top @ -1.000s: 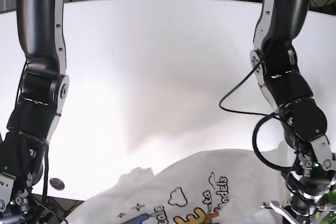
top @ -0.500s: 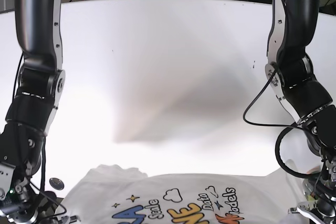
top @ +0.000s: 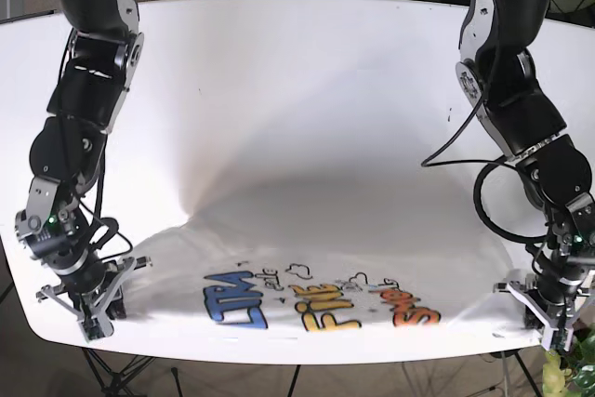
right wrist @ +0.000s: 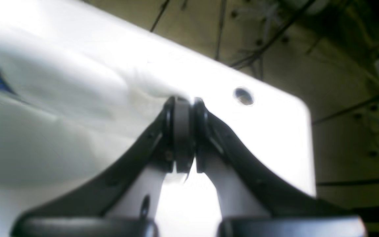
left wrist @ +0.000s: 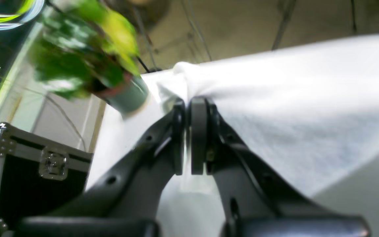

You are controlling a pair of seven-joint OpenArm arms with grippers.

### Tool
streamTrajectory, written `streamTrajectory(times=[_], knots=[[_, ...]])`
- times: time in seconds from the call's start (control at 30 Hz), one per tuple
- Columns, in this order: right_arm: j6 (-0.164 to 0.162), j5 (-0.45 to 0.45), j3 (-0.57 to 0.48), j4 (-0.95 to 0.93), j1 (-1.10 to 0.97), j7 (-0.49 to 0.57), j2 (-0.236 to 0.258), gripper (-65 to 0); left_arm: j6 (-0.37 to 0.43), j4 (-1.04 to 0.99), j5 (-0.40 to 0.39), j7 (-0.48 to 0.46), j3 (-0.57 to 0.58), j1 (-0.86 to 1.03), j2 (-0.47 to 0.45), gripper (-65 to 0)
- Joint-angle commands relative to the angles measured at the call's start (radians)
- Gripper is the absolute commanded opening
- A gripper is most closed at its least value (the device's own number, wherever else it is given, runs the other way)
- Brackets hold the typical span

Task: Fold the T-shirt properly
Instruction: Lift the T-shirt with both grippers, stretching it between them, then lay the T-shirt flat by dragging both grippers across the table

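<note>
Above the white table [top: 307,90] hangs the T-shirt [top: 316,271], print up; the left gripper [top: 548,309] and right gripper [top: 88,299] each pinch a corner tight — likely so the cloth spreads flat for folding.

Printed T-shirt [top: 316,295] spans the white table [top: 307,90] between both claws.
</note>
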Motion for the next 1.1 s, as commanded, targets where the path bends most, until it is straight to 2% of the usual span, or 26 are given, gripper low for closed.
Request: streamTrajectory(times=[0.0, 0.3, 0.4, 0.67, 0.83, 0.93, 1.07], knots=[[-0.008, -0.005, 0.048, 0.069, -0.027, 0.031, -0.003, -63.1, -0.003, 0.057, -0.011, -0.031, 0.000, 0.009, -0.010, -65.0], [-0.008, -0.003, 0.137, 0.232, -0.323, 0.031, -0.086, -63.1, -0.005, 0.226, -0.011, -0.031, 0.000, 0.313, -0.004, -65.0], [-0.008, -0.003, 0.175, 0.275, -0.409, 0.031, -0.109, -63.1, -0.006, 0.274, -0.011, -0.030, -0.040, 0.406, 0.000, -65.0], [-0.008, -0.003, 0.183, 0.324, -0.597, 0.035, -0.141, -63.1, -0.154, 0.332, -0.013, 0.052, -0.160, 0.587, 0.025, -65.0], [-0.003, -0.003, 0.238, 0.316, -0.667, 0.037, -0.178, -63.1, -0.154, 0.332, -0.013, 0.052, -0.232, 0.670, 0.025, -65.0], [0.042, -0.003, 0.249, 0.316, -0.700, 0.037, -0.182, -63.1, -0.154, 0.332, -0.013, 0.052, -0.257, 0.724, 0.025, -65.0], [0.061, -0.005, 0.249, 0.316, -0.731, 0.037, -0.182, -63.1, -0.154, 0.333, -0.013, 0.052, -0.274, 0.776, 0.025, -65.0]])
